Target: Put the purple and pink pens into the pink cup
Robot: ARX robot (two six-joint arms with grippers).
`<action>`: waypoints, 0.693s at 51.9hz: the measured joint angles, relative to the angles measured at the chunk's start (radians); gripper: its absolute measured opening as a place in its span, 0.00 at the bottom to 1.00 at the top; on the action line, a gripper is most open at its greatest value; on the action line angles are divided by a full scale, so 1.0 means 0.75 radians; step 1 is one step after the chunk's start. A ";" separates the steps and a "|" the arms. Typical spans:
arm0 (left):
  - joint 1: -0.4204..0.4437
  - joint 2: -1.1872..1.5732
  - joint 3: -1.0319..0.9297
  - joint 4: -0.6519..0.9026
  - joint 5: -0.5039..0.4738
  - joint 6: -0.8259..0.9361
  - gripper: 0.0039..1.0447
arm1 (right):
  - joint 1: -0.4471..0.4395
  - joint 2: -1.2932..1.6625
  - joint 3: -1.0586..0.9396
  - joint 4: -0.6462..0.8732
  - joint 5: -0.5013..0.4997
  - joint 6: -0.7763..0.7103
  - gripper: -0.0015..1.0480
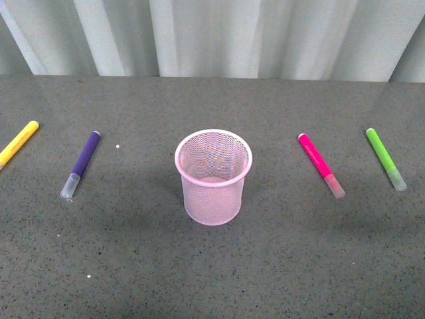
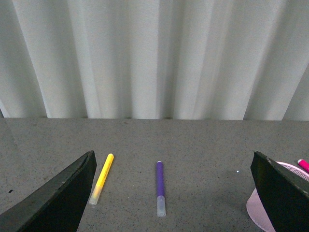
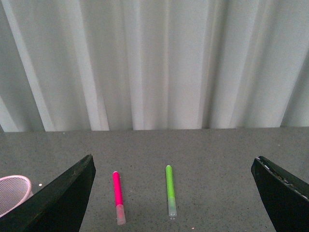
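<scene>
Jaws wide and empty on left end effector [image 2: 173, 153] and right end effector [image 3: 173, 157], both above table [image 2: 212, 140].

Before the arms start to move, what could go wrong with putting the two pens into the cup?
1. The purple pen lies beside the yellow pen, the pink pen beside the green pen; a wrong pick is possible.
2. The pens lie flat on the table, so a grasp may slip.
3. The pink cup narrows toward its base; a pen hitting its rim might tip it.
</scene>
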 joint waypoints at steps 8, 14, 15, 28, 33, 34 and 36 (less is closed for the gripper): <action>0.000 0.000 0.000 0.000 0.000 0.000 0.94 | -0.001 0.000 0.000 0.000 0.000 0.000 0.93; 0.000 0.000 0.000 0.000 0.000 0.000 0.94 | 0.000 0.000 0.000 0.000 0.000 0.000 0.93; 0.000 0.000 0.000 0.000 0.000 0.000 0.94 | 0.000 0.000 0.000 0.000 0.000 0.000 0.93; 0.000 0.000 0.000 0.000 0.000 0.000 0.94 | -0.001 0.000 0.000 0.000 0.000 0.000 0.93; 0.000 0.000 0.000 0.000 0.001 0.000 0.94 | 0.000 0.000 0.000 0.000 0.000 0.000 0.93; 0.000 0.000 0.000 0.000 0.001 0.000 0.94 | 0.000 0.000 0.000 0.000 0.000 0.000 0.93; 0.000 0.000 0.000 0.000 0.001 0.000 0.94 | 0.000 0.000 0.000 0.000 0.000 0.000 0.93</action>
